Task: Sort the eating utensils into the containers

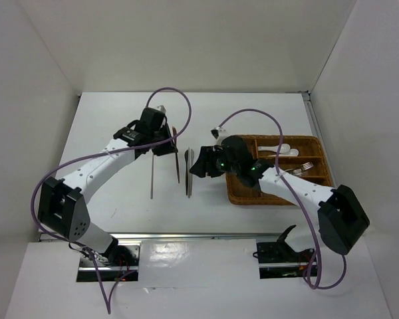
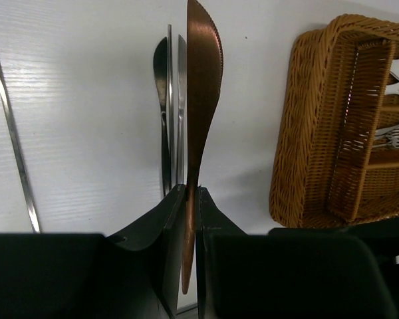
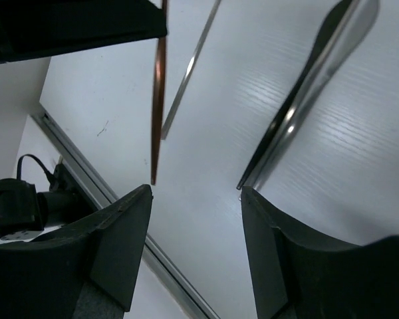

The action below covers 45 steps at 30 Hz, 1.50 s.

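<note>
Left gripper (image 2: 190, 199) clamped on handle of copper-toned knife (image 2: 203, 80), blade clear of table — probably for carry to wicker tray (image 2: 292, 133). Right gripper (image 3: 196, 193) jaws apart near 2 silver knives (image 3: 304, 93) on table — likely lining up to take copper-toned knife from left gripper.

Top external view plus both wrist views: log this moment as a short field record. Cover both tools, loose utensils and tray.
left tool: shut on copper-coloured knife, gripped at the handle, blade pointing away
right tool: open, holding nothing
silver knives: two, side by side on the table
wicker tray: on the table's right side
tray contents: white soup spoons and forks, in separate compartments
</note>
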{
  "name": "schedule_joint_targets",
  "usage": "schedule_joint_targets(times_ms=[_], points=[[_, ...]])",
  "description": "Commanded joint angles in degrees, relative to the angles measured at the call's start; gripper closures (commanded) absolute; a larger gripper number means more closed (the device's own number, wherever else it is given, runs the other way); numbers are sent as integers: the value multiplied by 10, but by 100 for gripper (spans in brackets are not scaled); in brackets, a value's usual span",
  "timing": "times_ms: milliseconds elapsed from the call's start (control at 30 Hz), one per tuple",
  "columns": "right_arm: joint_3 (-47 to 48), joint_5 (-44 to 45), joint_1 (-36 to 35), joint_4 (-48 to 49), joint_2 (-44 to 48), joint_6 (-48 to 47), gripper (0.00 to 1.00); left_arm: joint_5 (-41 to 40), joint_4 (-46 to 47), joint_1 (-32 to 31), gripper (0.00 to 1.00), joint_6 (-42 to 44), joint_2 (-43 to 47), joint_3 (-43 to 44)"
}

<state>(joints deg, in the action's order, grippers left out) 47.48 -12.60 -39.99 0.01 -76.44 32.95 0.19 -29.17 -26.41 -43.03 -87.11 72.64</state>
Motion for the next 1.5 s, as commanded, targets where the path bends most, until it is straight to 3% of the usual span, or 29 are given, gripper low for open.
schedule_joint_targets(times_ms=[0,533,667,833,933,1033,1200,1267,1400,1467], points=[[51,16,-34,56,-21,-30,36,25,25,-1,90,-22,34,-5],[100,6,-41,98,-114,-30,33,70,48,-22,90,-33,56,-31],[111,6,-41,98,-138,-30,40,75,60,-22,90,-38,62,-43],[130,48,-41,69,-151,-17,88,68,54,-28,88,-32,67,-48],[142,126,-41,9,-145,24,99,24,25,-28,69,-15,67,-37],[142,196,-41,-67,-121,63,100,-23,-5,-17,51,6,75,-18],[135,354,-41,-194,-67,198,100,-53,-25,25,42,35,89,-5],[135,403,-41,-304,-43,274,100,-53,-25,38,42,42,89,-5],[148,482,2,-536,-21,591,100,-42,-18,51,42,47,84,-16],[132,488,28,-604,-5,649,100,-42,-18,57,42,47,84,-21]])
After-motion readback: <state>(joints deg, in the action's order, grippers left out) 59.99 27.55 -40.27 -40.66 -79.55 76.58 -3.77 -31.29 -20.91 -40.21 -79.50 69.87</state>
